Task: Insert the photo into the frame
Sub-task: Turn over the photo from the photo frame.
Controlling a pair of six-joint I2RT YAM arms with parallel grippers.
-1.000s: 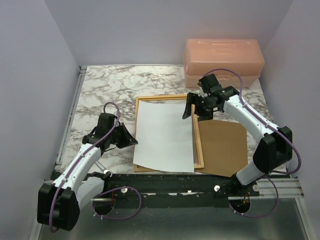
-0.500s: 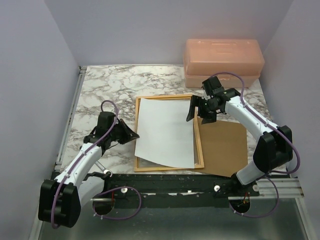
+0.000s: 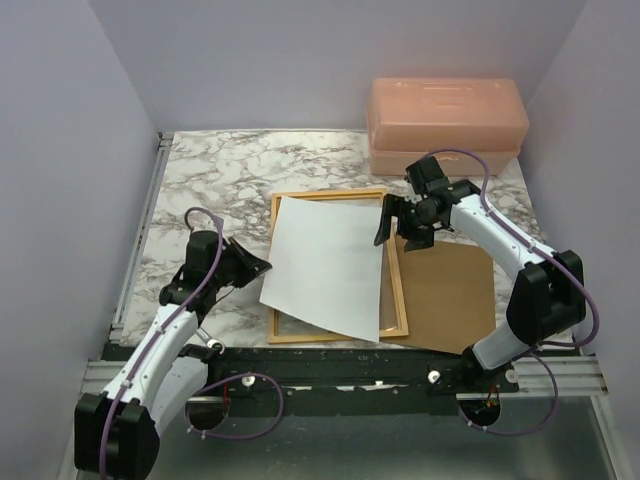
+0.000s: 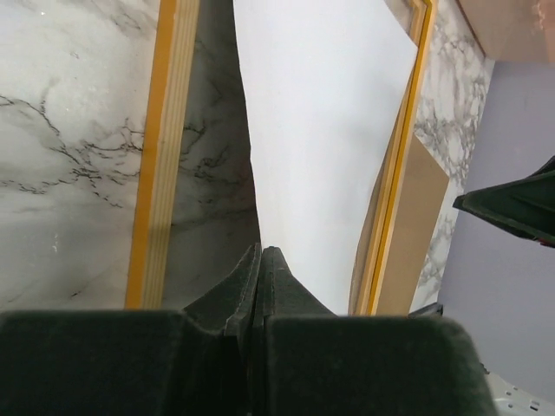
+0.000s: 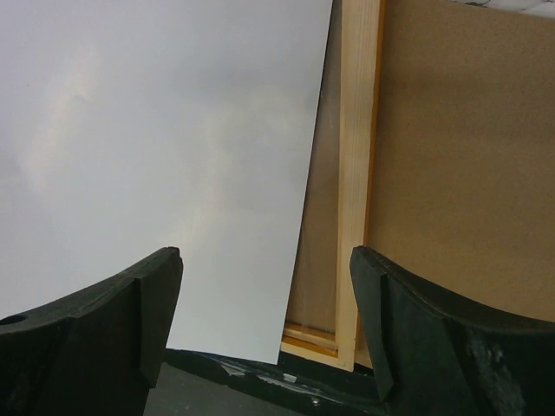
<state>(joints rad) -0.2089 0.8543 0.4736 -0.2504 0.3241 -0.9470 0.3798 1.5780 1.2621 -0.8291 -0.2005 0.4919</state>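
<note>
The photo (image 3: pixel 325 265) lies white side up, skewed across the orange frame (image 3: pixel 330 194); its left edge sticks out past the frame's left rail. My left gripper (image 3: pixel 262 268) is shut on that left edge. In the left wrist view the shut fingertips (image 4: pixel 260 257) pinch the photo (image 4: pixel 329 130) between the frame's left rail (image 4: pixel 160 173) and its right rail. My right gripper (image 3: pixel 398 222) hovers open above the frame's upper right corner, holding nothing. Its wrist view shows the photo (image 5: pixel 156 156) and the frame's rail (image 5: pixel 357 173) below the spread jaws (image 5: pixel 264 256).
A plain brown backing board (image 3: pixel 445 295) lies right of the frame, partly under its right rail. A pink translucent box (image 3: pixel 445 125) stands at the back right. The marble table (image 3: pixel 210 190) has a metal rail along its left edge.
My left gripper has moved toward the back of the table with the photo's edge, and the photo has slid and turned, now overhanging the frame's left rail. The right gripper has barely shifted.
</note>
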